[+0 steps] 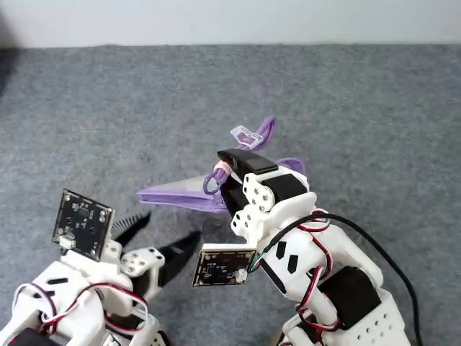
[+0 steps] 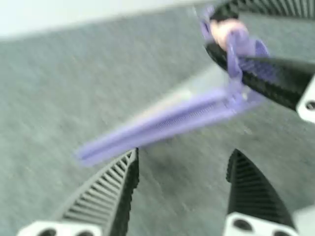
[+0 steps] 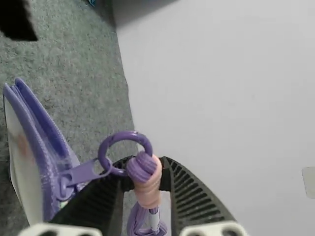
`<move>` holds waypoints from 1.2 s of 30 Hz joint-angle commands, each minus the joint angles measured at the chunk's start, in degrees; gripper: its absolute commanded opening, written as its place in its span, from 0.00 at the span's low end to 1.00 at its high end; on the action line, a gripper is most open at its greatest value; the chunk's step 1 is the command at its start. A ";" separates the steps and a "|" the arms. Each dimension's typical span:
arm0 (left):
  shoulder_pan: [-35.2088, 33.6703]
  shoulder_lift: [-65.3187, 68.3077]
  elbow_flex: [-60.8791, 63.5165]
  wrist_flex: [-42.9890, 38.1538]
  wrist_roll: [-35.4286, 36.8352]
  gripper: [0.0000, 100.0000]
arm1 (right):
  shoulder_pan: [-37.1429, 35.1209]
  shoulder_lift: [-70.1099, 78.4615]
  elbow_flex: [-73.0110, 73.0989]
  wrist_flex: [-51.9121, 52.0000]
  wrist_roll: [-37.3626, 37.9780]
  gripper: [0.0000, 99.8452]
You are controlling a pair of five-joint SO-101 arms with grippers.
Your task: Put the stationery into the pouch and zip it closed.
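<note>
Pouch point(image 1: 176, 193), one, pull cord point(image 3: 146, 189) in right gripper point(image 3: 144, 169)

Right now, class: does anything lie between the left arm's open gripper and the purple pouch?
Nothing visible does. Only bare grey mat separates the left gripper from the pouch. The right gripper is shut on the pull strap at one end.

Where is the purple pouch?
In the high view the pouch is near the middle of the grey table, its zip-pull end pinched in the right gripper, the open left gripper close by.
</note>
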 commanded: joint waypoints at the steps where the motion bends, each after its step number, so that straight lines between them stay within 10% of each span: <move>1: -2.64 -0.18 2.77 -7.91 -7.74 0.29 | 0.57 -0.04 0.35 0.13 -0.53 0.01; 36: 10.81 -0.26 8.04 -17.85 -15.91 0.28 | 0.92 0.48 0.35 -0.31 -0.62 0.01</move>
